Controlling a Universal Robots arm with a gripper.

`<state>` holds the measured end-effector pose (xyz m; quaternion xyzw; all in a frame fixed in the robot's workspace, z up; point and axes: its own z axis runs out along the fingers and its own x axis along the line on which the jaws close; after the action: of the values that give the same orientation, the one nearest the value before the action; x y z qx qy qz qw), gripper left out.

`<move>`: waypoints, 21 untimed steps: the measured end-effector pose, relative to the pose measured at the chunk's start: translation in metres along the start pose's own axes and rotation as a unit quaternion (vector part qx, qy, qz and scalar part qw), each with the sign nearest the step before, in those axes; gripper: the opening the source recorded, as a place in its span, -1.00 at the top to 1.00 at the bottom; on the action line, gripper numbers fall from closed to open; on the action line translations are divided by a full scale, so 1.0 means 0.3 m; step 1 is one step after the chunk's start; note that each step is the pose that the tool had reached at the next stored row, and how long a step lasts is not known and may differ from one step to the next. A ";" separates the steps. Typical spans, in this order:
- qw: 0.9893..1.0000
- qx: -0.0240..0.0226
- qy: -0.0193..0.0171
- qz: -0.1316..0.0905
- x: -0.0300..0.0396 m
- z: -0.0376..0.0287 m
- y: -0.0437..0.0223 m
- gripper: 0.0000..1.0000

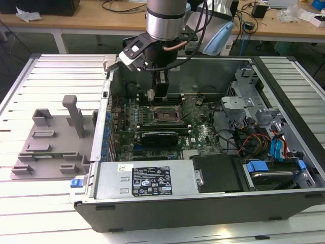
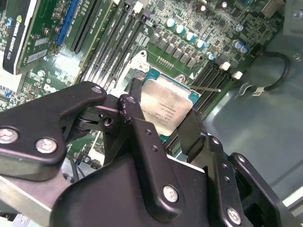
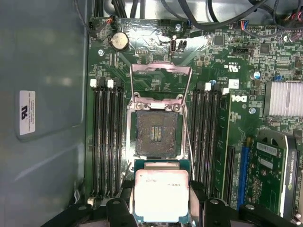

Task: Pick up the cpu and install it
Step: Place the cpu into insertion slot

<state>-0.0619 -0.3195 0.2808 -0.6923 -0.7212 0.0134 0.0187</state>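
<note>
Carrying is the step in hand, by my reading: the gripper [image 2: 164,114] is clenched on the cpu [image 3: 161,195], its fingers [image 2: 137,118] pressing two opposite edges. The cpu hangs above the motherboard [image 3: 218,61], near the empty socket [image 3: 155,135], whose cover [image 3: 160,78] stands flipped open. In the exterior view the gripper [image 1: 157,94] sits in the upper middle of the frame, inside the computer case [image 1: 203,206]. Seating likely calls for squaring the cpu over the socket and lowering it level.
</note>
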 end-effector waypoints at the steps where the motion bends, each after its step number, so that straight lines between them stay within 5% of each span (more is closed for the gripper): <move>1: 1.000 0.000 0.000 0.000 0.000 0.001 0.008 -0.09; 7: 1.000 0.000 0.000 0.000 -0.002 0.006 0.037 -0.09; 21: 1.000 0.000 0.000 0.000 -0.002 0.018 0.046 -0.09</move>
<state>-0.0483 -0.3195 0.2749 -0.6923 -0.7212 0.0137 0.0186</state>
